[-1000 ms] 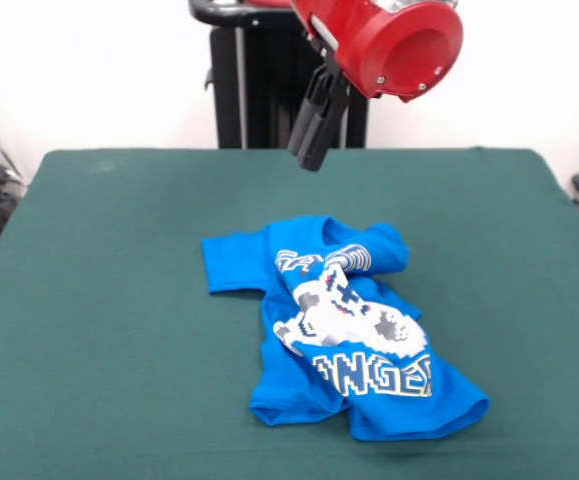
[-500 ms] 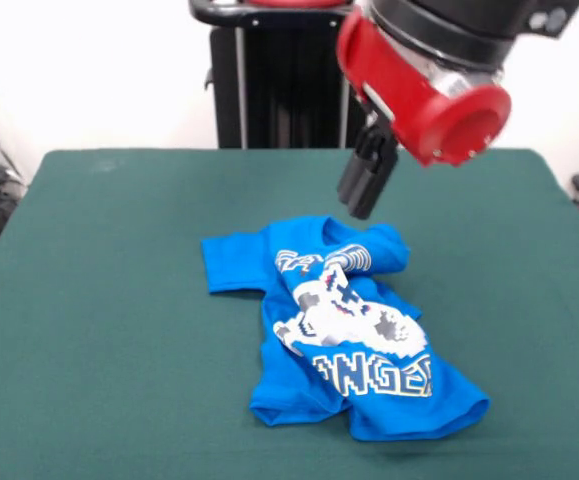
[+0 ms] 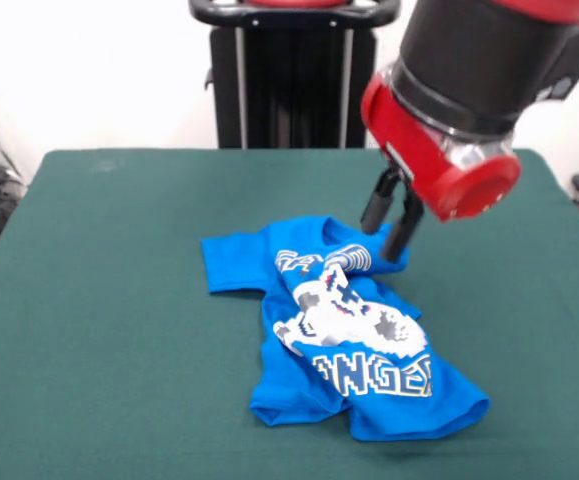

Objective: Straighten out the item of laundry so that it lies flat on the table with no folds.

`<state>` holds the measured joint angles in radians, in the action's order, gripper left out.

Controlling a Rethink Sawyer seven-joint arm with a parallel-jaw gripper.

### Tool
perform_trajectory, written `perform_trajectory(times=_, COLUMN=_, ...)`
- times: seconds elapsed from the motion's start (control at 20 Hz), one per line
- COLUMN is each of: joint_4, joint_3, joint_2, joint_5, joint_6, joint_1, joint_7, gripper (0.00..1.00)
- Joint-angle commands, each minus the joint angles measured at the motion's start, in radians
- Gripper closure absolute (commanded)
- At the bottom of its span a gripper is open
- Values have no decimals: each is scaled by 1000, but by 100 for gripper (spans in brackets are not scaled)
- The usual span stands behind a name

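Note:
The item of laundry (image 3: 344,330) is a bright blue T-shirt with a white-grey print and white letters. It lies crumpled near the middle of the green table (image 3: 109,300), its upper part folded over the print. One sleeve sticks out flat to the left. My gripper (image 3: 386,240) hangs at the shirt's upper right corner, open, with one black finger (image 3: 373,212) over the cloth and the other at its edge. Nothing is held between them.
The red and black arm (image 3: 449,130) reaches in from the top right above the table's far right side. A black pedestal (image 3: 279,80) stands behind the far edge. Dark gear sits off the table at both sides.
The arm has swung right and come down from above the far edge to the shirt's upper right corner. The fingers, together before, now stand apart. The shirt has not moved.

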<state>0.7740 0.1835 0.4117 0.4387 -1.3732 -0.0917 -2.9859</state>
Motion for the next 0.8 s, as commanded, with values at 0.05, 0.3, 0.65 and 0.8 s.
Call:
perform_trajectory(times=0.05, joint_4=140, joint_3=63, joint_2=-55, joint_5=-27, joint_6=75, joint_1=35, joint_7=134, gripper=0)
perform_trajectory(times=0.3, joint_4=154, joint_3=40, joint_2=-68, joint_5=-19, joint_6=119, joint_1=47, joint_7=65, gripper=0)
perform_trajectory(times=0.65, joint_4=156, joint_3=48, joint_2=-86, joint_5=-53, joint_6=132, joint_1=56, joint_7=47, gripper=0)
perform_trajectory(times=0.8, joint_4=157, joint_3=67, joint_2=-108, joint_5=-78, joint_6=140, joint_1=50, joint_7=67, gripper=0)
